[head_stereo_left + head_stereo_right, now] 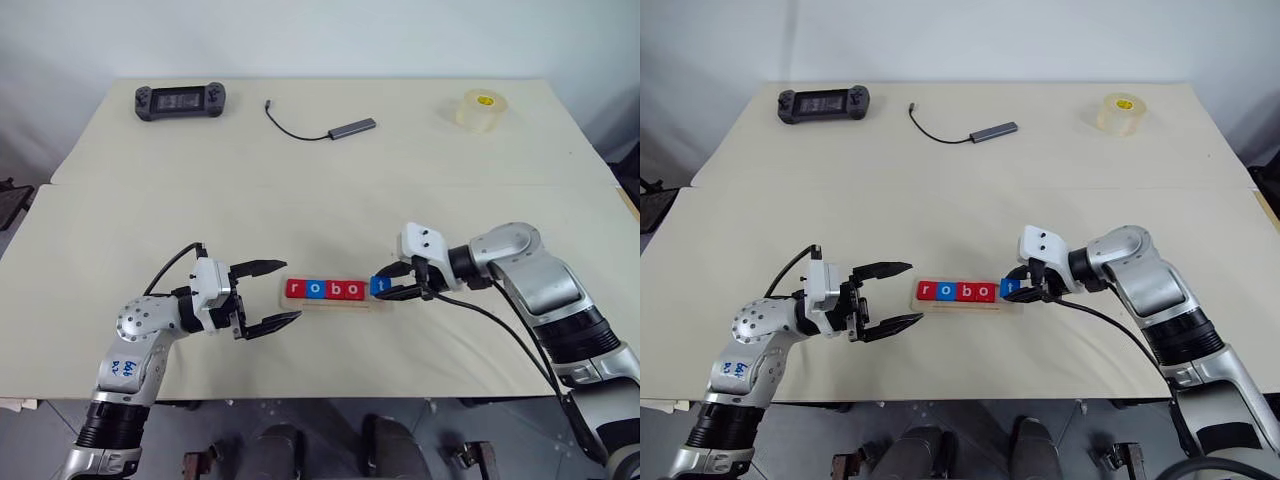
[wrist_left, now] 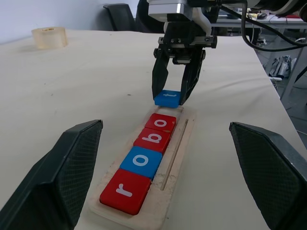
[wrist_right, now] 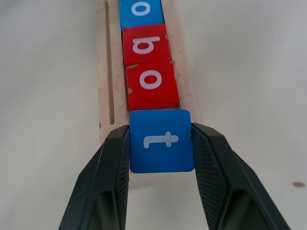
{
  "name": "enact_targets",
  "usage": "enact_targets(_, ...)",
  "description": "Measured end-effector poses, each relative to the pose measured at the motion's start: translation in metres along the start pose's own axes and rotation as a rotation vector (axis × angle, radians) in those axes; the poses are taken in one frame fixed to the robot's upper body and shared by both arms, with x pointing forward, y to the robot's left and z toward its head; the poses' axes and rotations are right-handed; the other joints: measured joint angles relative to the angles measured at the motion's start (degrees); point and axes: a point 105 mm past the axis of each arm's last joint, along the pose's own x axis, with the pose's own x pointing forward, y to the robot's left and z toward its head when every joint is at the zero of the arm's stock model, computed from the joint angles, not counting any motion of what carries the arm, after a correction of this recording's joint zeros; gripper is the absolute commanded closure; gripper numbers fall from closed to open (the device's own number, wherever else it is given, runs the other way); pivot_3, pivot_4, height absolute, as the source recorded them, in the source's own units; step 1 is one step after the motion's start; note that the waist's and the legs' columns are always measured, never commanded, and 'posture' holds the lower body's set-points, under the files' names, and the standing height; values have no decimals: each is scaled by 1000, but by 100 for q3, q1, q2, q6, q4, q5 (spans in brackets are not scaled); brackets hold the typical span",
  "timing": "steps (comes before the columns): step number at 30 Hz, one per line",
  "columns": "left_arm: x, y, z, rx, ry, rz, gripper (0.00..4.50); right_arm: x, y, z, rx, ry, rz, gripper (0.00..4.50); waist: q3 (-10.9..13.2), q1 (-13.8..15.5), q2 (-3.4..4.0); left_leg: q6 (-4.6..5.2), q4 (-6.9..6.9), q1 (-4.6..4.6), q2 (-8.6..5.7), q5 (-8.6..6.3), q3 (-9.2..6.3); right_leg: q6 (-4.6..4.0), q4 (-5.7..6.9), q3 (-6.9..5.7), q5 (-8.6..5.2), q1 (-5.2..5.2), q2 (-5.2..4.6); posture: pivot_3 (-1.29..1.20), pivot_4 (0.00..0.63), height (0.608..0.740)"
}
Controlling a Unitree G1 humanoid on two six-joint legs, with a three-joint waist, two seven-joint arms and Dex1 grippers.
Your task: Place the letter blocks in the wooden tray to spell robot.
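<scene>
The wooden tray [image 1: 338,304] lies near the table's front middle. It holds a red r [image 1: 294,289], a blue o [image 1: 314,289], a red b [image 1: 334,290] and a red o [image 1: 353,290] in a row. My right gripper [image 1: 395,282] is shut on the blue t letter block [image 3: 161,140], which its two fingers [image 3: 112,163] pinch by its side edges. The t hangs just over the tray's right end, next to the last o. My left gripper [image 1: 915,292] stands open just left of the tray, with nothing between its fingers.
At the table's far side lie a black game controller [image 1: 180,100], a cable with a grey adapter [image 1: 352,127] and a roll of clear tape [image 1: 481,108]. A seam between two tabletops runs across the middle.
</scene>
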Motion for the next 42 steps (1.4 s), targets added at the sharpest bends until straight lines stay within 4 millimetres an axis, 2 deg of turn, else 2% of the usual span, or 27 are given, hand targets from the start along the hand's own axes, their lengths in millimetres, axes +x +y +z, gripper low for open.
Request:
enact_targets(1,0,0,0,1,0,3,0,2,1,-1,6,3,7,2082,0,-9,0,0,0,0,0,0,0,0,1,0,0,0,0,0,150,740)
enact_targets(5,0,1,0,1,0,9,0,5,0,1,9,-1,-15,729,0,-8,0,0,0,0,0,0,0,0,1,0,0,-1,0,0,150,740)
enact_targets(10,0,1,-1,-1,1,15,0,-13,-1,2,14,-15,-67,729,0,25,0,0,0,-2,-1,0,-1,0,0,-1,0,-1,-1,0,150,740)
enact_targets(11,0,2,-1,-2,1,15,0,-18,0,-2,22,-7,-76,1141,0,30,0,0,0,-2,-2,0,-1,0,-1,0,0,0,-1,0,150,740)
enact_targets(13,-1,2,-2,-5,3,17,0,-26,2,-11,49,1,-94,1641,0,31,0,0,-1,-2,-2,0,2,0,-2,1,0,0,-1,0,150,740)
enact_targets(17,-1,2,-3,-10,5,19,0,-28,6,-21,85,17,-98,2993,0,-3,0,0,-1,1,3,0,4,0,0,2,0,0,2,0,150,740)
enact_targets(21,-2,3,-4,-15,8,21,0,-27,4,-23,86,14,-116,4358,0,-10,0,0,0,2,4,0,5,0,1,3,0,-1,2,0,150,740)
enact_targets(22,-2,3,-4,-15,8,21,0,-25,3,-22,84,6,-118,4473,0,-9,0,0,0,2,3,0,5,0,1,3,0,-1,2,0,150,740)
enact_targets(31,-3,3,-4,-11,17,19,0,-8,5,-13,78,-26,-106,4473,0,3,0,0,0,1,2,0,3,0,1,3,0,-1,1,0,150,740)
enact_targets(36,-3,4,-4,-10,18,15,0,-11,7,-9,54,-25,-112,4473,0,10,0,0,0,1,2,0,2,0,1,2,0,-1,1,0,150,740)
enact_targets(39,-5,5,-4,-6,27,12,0,-27,10,-18,58,-24,-145,3910,0,67,-1,0,-1,0,0,0,2,0,-2,1,0,0,0,0,150,740)
enact_targets(42,-14,9,-6,-2,60,20,0,-47,16,-32,73,-51,-196,2915,0,115,-1,0,-3,0,0,0,4,0,-4,1,0,0,1,0,150,740)
